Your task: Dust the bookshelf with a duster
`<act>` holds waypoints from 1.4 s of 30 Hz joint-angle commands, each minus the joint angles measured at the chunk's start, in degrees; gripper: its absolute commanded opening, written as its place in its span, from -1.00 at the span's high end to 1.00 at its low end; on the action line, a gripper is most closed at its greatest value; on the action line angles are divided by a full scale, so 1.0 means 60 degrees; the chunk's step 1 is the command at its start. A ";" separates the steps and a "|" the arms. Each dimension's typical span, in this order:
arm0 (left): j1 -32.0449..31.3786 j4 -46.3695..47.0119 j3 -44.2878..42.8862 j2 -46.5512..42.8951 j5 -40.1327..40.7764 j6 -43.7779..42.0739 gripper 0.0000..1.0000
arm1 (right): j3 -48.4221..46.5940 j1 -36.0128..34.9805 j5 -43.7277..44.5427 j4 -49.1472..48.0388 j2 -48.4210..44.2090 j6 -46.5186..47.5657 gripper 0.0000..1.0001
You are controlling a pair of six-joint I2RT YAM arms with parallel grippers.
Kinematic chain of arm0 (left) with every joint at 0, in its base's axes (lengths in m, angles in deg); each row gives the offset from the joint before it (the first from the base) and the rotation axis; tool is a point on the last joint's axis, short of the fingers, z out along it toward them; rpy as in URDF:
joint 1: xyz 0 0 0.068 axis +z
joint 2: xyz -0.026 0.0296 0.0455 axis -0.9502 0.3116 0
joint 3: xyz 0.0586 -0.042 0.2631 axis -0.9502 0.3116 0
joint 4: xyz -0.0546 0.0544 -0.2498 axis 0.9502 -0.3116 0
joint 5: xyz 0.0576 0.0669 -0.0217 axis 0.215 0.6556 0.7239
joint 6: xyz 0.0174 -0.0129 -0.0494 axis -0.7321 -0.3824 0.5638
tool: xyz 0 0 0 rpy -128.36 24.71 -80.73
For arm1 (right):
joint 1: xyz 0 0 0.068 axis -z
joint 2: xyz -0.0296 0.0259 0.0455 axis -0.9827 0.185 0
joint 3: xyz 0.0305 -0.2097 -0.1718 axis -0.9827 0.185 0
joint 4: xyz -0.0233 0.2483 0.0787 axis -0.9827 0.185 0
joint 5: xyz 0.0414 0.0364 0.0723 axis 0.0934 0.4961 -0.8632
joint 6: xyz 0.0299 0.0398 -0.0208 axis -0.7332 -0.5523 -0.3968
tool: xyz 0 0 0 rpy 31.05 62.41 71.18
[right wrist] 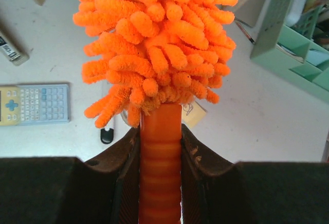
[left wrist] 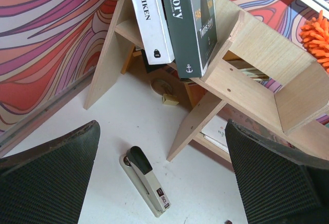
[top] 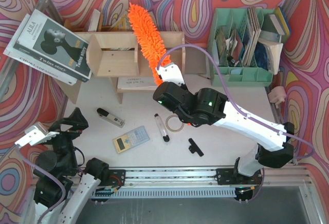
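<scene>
The plywood bookshelf (top: pixel 117 54) stands at the back of the table, and part of it also shows in the left wrist view (left wrist: pixel 257 44). The orange duster (top: pixel 145 35) lies slanted across the shelf's top, near an upright divider. My right gripper (top: pixel 167 71) is shut on its ribbed orange handle (right wrist: pixel 160 147), just below the shaggy head (right wrist: pixel 154 39). My left gripper (top: pixel 72 123) hovers open at the near left, its fingers (left wrist: pixel 46 178) wide apart with nothing between them, with a stapler (left wrist: pixel 146 180) on the table ahead of it. The duster's tip (left wrist: pixel 316 39) pokes in at the right edge of that view.
Books (top: pixel 49 44) lean on the shelf's left end. A mint-green organiser (top: pixel 241 44) stands at the back right. On the table lie a stapler (top: pixel 110 117), calculator (top: pixel 131 139), marker pen (top: pixel 162 127), tape ring (top: pixel 175 123) and a black clip (top: pixel 195 147).
</scene>
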 commanded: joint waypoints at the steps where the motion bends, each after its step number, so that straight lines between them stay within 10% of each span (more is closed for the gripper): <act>1: 0.0056 0.0116 0.0100 0.0042 0.0038 0.0052 -0.97 | -0.0057 0.0003 -0.0343 -0.0976 -0.0010 0.0615 1.00; 22: 0.0057 0.0115 0.0103 0.0017 0.0049 0.0066 -0.97 | -0.0292 0.0233 0.2055 0.2381 -0.0412 -0.2054 1.00; 42: 0.0058 0.0131 0.0113 0.0018 0.0016 0.0081 -0.96 | -0.0163 0.0735 0.1730 0.1956 -0.1326 -0.1447 1.00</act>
